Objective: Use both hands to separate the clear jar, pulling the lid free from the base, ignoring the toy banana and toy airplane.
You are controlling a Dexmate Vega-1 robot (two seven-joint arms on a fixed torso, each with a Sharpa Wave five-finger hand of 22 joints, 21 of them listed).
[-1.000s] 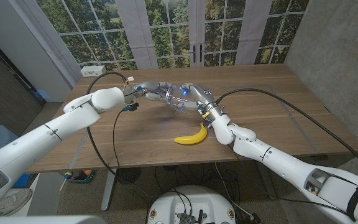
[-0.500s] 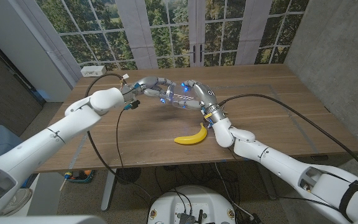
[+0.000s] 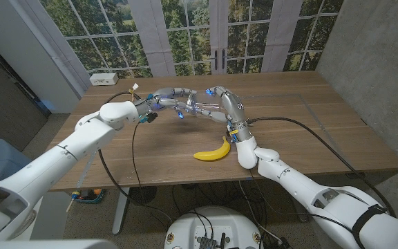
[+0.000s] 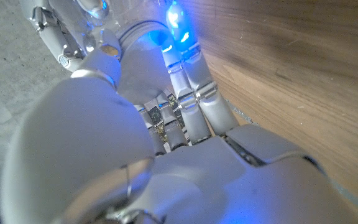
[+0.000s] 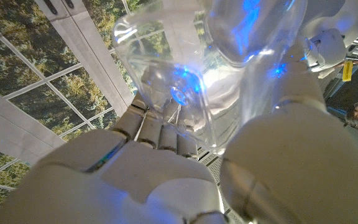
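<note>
Hands: your left hand [image 3: 163,97] and right hand [image 3: 216,102] both grasp the jar [image 3: 193,107].
Progress: lid apparently not free; pull apart.

The clear jar [image 3: 193,107] is see-through plastic, lit with blue glints. It is raised above the table [image 3: 302,124], lying roughly sideways, gripped at either end by the left robot hand [image 3: 166,97] and right robot hand [image 3: 216,104].

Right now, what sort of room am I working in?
Probably an office or lab room, not a kitchen: a long wooden table on a metal frame, tall paned windows looking onto trees, a white power strip at the table's far corner, cables hanging beneath.
</note>
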